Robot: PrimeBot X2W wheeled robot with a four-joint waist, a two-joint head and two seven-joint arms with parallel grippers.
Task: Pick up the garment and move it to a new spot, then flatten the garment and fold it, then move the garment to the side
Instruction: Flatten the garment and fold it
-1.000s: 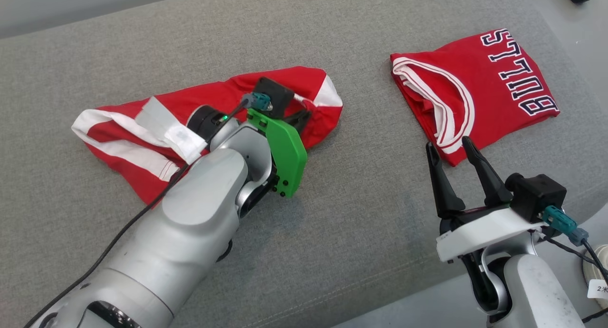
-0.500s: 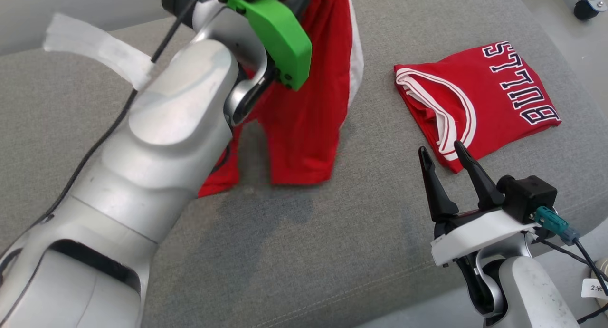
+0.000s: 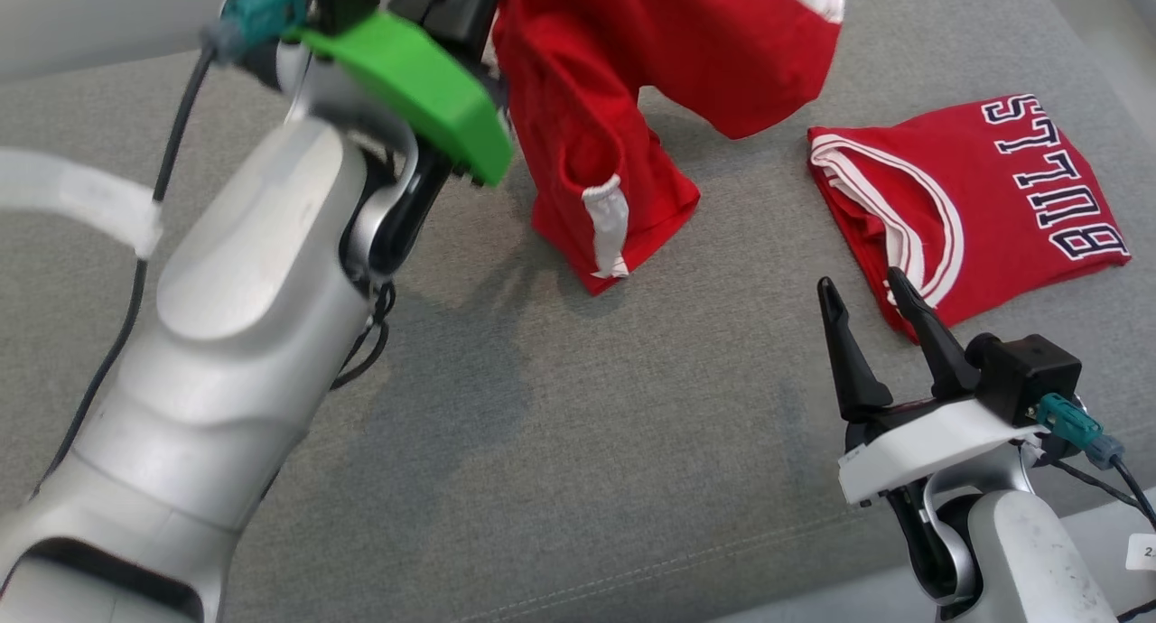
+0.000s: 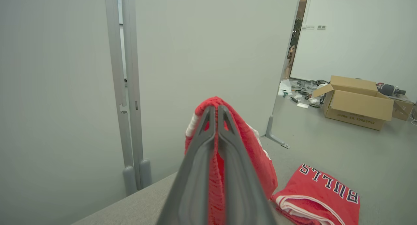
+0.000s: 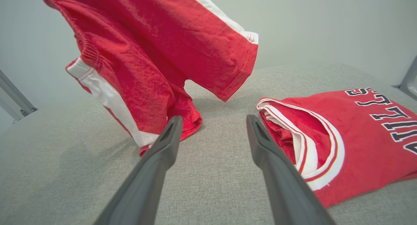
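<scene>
My left claw (image 3: 456, 9), pinched shut on red shorts (image 3: 632, 81), holds them above the grey cushion (image 3: 587, 442) in the head view. One leg hangs down towards it, and a folded jersey (image 3: 984, 190) lies to the right. My right claw (image 3: 862, 282) stands wide and empty just before the jersey. Left wrist view: fingers (image 4: 195, 172) closed on a red fold, a cardboard box (image 4: 358, 102) on the floor (image 4: 325, 146) beyond. Right wrist view: the shorts dangle left of the open fingers (image 5: 153, 172), the jersey lies right.
</scene>
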